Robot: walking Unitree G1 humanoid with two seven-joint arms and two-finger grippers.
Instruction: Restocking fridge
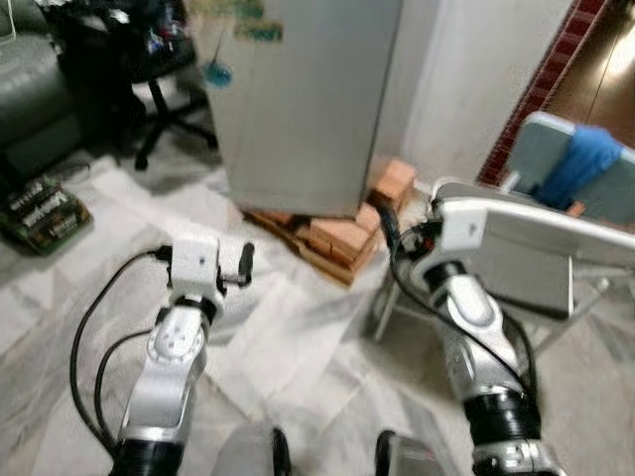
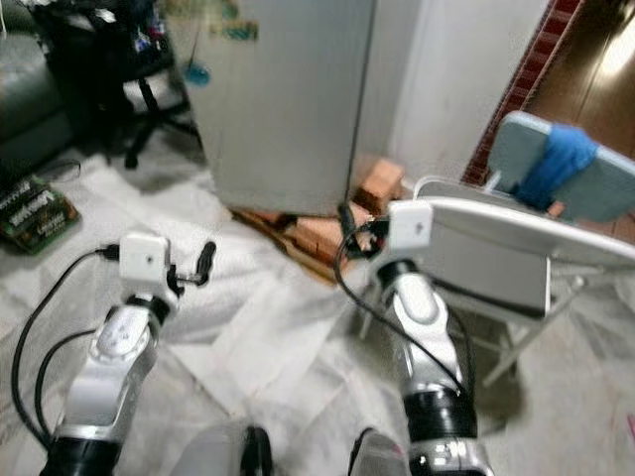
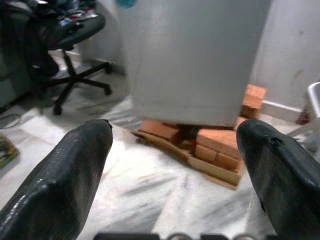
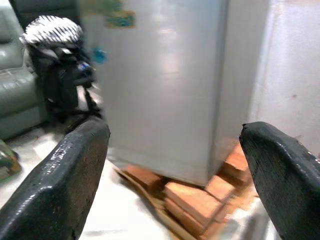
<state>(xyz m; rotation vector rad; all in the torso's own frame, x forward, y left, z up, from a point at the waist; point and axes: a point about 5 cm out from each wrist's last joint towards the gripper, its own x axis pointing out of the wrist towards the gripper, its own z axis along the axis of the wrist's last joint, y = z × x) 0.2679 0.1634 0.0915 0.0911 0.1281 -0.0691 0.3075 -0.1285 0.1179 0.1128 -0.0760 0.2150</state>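
- Fridge [image 1: 303, 99] stands shut on bricks [image 1: 342, 238], directly ahead of you.
- Left gripper [image 3: 175, 150] and right gripper [image 4: 170, 150]: fingers spread apart, empty, short of the fridge.
- Door likely heavy and stiff; hook its edge.

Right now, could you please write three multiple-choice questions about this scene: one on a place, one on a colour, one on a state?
1. What does the fridge stand on?
A. bricks
B. a folding chair
C. a carpet

2. What colour is the cloth draped over the chair?
A. red
B. blue
C. yellow

3. How is the left hand?
A. shut on a bottle
B. shut on a cable
C. open and holding nothing

Key: 1 A, orange bricks lie under the fridge's base. 2 B, the cloth on the chair back is clearly blue. 3 C, the left wrist view shows its two black fingers wide apart with only floor between them.
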